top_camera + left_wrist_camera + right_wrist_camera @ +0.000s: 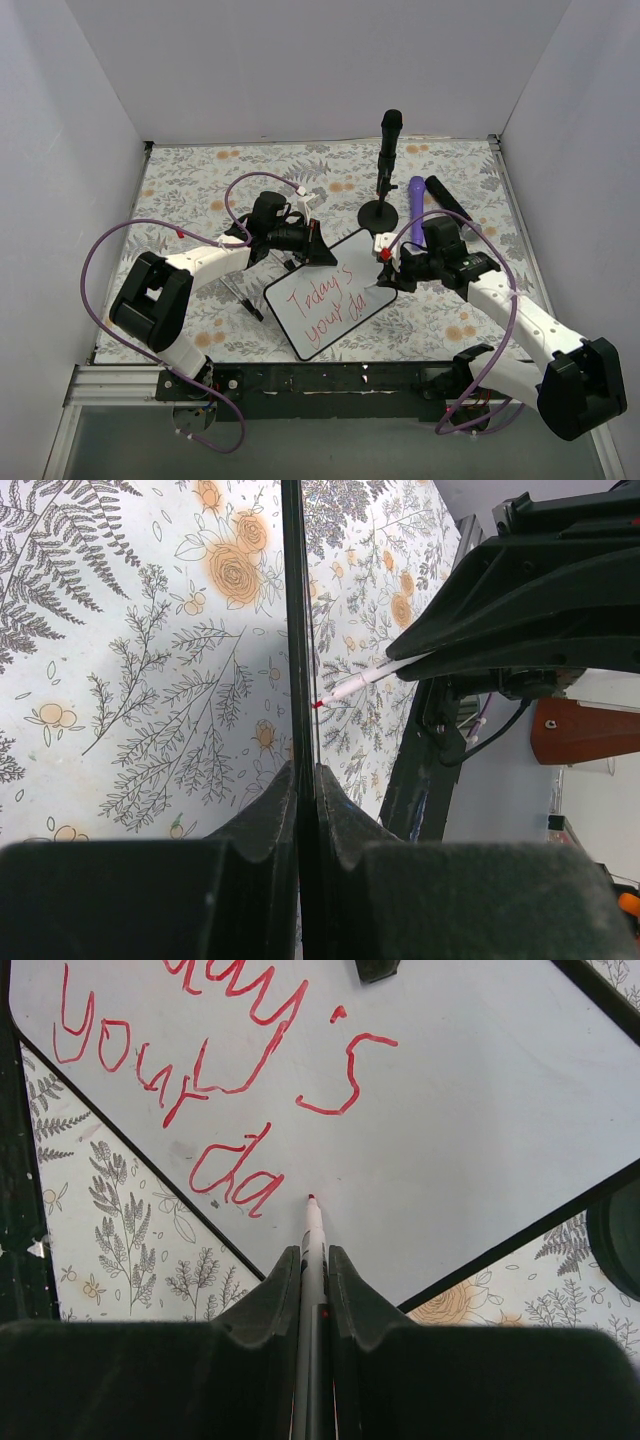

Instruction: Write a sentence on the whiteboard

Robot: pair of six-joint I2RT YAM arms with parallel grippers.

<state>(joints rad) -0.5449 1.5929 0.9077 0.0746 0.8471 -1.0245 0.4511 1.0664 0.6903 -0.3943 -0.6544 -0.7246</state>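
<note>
The whiteboard (352, 262) is found on the near middle of the table (190, 190), turned diagonally between the two arms. The sentence (332, 293) is written in red and so far reads "Today's your da"; it is judged unfinished.

The left gripper (303, 780) is closed tight on the board's thin black frame at its far-left edge. The right gripper (313, 1270) is clamped narrowly on a slim marker (314, 1228). The marker's red tip is at the white surface just right of the last letter; contact cannot be confirmed.

The board is judged light, stiff and thin, with a slick face, and likely to slide or pivot under pen pressure unless it is steadied. The frame edge, clear of the writing, is judged the proper hold, since fresh ink would smear if touched. The marker is judged light and rigid, and light pressure is advised.
</note>
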